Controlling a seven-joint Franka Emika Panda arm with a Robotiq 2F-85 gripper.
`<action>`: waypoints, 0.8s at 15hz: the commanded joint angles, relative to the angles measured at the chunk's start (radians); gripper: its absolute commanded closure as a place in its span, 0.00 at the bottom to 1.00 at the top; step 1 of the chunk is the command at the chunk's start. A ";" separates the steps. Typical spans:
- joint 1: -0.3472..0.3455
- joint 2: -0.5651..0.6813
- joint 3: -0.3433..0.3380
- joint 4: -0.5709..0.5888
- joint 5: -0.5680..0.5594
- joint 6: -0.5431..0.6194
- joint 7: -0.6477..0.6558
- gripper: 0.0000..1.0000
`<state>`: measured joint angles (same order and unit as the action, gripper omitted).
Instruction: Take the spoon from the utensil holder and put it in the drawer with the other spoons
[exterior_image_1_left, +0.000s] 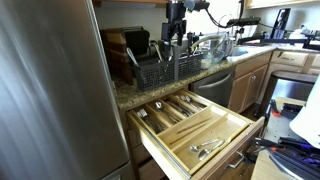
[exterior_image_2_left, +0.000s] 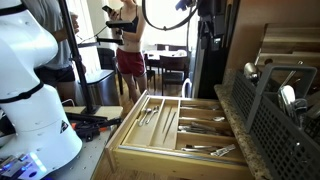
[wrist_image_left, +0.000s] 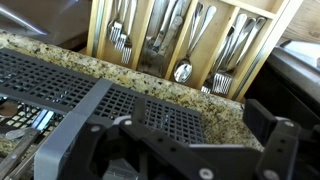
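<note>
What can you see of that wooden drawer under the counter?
The drawer is pale wood and is pulled far out below the speckled stone counter. Long wooden dividers split it into lengthwise compartments. Silvery cutlery lies in several of them, and one wider section looks mostly bare. The robot is not touching it.

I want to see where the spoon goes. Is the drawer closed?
No, the drawer is pulled out, with cutlery showing in its wooden compartments.
</note>
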<state>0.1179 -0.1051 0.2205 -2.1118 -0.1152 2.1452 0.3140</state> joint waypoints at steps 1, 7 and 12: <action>0.003 0.011 -0.019 0.024 -0.032 0.018 0.016 0.00; 0.005 0.014 -0.029 0.056 -0.054 0.023 0.013 0.00; 0.008 0.016 -0.031 0.058 -0.035 0.000 0.000 0.00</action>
<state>0.1175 -0.0896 0.1973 -2.0556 -0.1491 2.1477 0.3140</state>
